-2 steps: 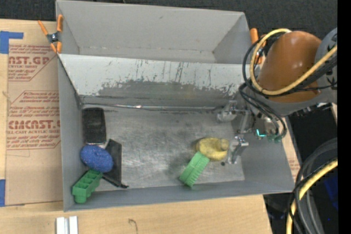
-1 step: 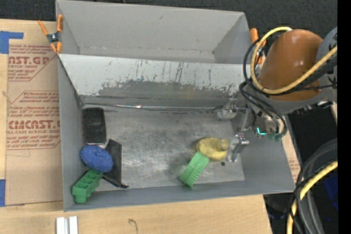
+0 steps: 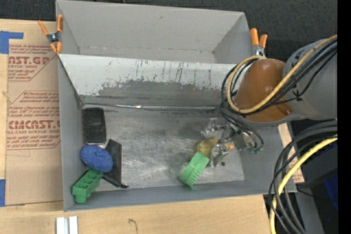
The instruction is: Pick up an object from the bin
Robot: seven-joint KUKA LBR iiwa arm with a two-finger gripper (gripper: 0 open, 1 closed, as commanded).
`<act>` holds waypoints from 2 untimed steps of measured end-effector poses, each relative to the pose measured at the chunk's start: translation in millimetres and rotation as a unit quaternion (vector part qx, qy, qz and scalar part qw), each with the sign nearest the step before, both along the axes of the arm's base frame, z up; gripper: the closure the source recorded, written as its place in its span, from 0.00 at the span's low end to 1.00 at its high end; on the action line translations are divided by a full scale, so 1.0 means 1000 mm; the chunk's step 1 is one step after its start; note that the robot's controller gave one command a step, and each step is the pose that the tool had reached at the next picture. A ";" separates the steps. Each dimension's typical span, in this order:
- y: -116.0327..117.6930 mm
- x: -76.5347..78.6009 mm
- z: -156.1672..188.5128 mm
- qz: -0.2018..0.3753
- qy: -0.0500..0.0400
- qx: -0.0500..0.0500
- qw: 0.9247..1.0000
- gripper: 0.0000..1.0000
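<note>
The gripper hangs low in the bin, spread or pinched I cannot tell, and the green comb just at its lower left seems the handiest pick, being nearest.

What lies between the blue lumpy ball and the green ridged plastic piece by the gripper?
Camera view: a black flat wedge right beside the blue lumpy ball, then bare grey bin floor.

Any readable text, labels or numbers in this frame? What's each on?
"CAST.GP": red print on the cardboard left of the bin, start cut off.
"CAST.C": same cardboard, lower; leading letters unclear.
Smaller red lines there: too blurred to read.
Bin contents, gripper: no text visible.
</note>
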State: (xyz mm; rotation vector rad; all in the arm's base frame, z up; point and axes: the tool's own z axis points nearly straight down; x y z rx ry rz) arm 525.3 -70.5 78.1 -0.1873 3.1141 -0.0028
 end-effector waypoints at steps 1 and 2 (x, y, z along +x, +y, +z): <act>0.000 0.000 0.000 0.000 0.000 0.000 1.000 1.00; -0.011 0.044 0.181 0.115 0.010 -0.001 0.993 1.00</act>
